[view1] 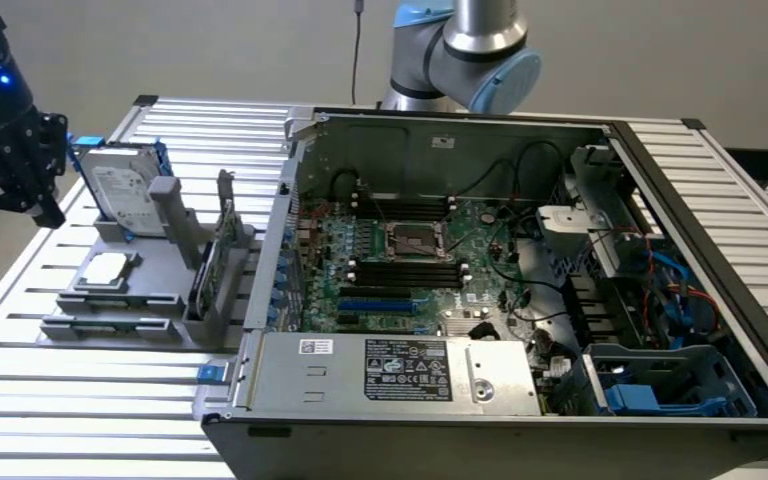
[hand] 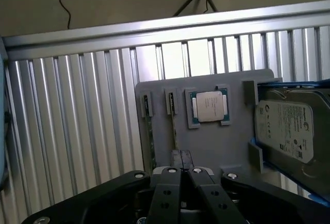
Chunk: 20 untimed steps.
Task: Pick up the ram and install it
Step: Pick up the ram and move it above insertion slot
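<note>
Fingers [hand: 176, 160] closed, covering ram [hand: 175, 133] near end; HDD [hand: 286, 131] cut off at edge

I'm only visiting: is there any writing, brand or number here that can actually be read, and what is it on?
No text here can be read.
Black label on the silver power supply box: print and symbols, too small.
Small white sticker on the same box: too small.
White label on the silver boxy hard drive: blurred.
Small square silver chip: faint markings, blurred.
</note>
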Tool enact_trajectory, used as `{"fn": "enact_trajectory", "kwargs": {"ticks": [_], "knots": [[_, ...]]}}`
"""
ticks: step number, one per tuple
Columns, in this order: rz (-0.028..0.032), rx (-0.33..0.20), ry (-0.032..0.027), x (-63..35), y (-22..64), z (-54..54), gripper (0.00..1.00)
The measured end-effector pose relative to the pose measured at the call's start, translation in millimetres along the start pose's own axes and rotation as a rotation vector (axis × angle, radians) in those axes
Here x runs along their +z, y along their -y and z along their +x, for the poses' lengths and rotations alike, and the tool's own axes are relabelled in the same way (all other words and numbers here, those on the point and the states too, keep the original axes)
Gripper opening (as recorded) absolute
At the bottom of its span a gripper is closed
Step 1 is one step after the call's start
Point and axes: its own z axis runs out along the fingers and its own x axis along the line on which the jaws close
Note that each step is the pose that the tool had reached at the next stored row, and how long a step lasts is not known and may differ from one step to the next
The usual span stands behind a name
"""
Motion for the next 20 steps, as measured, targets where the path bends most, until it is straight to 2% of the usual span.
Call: {"fn": "enact_trajectory", "kwargs": {"ticks": [20], "knots": [[0.0002,-0.008,0.0008,0.7,0.7,6.0,0.11]]}}
